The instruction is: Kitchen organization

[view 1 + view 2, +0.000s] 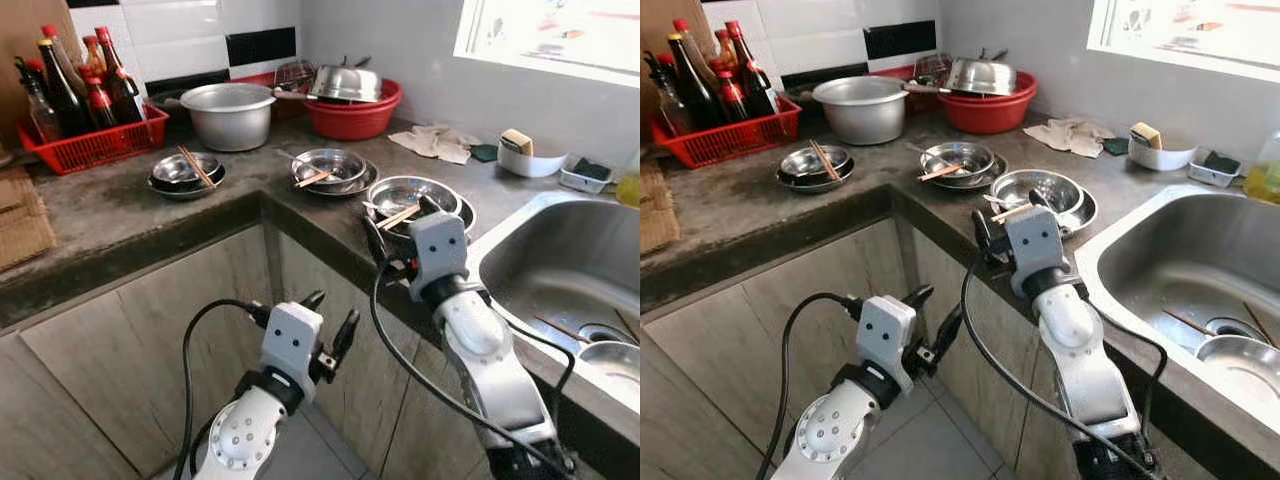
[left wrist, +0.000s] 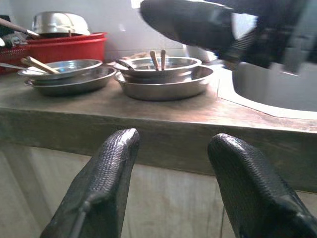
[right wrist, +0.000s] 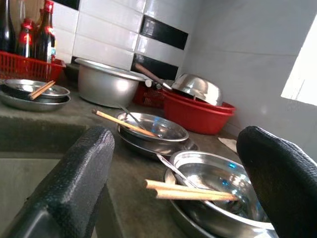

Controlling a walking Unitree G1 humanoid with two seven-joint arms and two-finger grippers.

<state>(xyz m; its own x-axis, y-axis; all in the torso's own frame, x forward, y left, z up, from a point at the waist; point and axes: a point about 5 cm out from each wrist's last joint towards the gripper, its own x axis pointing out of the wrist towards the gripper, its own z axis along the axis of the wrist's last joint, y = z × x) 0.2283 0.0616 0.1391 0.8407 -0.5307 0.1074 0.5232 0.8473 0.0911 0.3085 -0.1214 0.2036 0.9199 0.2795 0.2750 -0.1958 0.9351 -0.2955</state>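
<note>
Low in the frame, the left tool (image 1: 333, 322) is held open below the bench (image 1: 120, 205), while the open right tool (image 1: 398, 232) is nearer the chopsticks (image 3: 190, 191), laid crosswise on the bowl (image 1: 412, 194) at centre right.

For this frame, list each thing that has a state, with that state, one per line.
Left gripper: open, empty, below the counter edge.
Right gripper: open, empty, at the nearest bowl.
Nearest bowl: upright on a plate, chopsticks and spoon in it.
Middle bowl: upright, chopsticks in it.
Far bowl: upright, chopsticks across it.
Pot: upright, uncovered.
Red basin: holds an overturned steel bowl.
Bottles: upright in the red basket.
</note>
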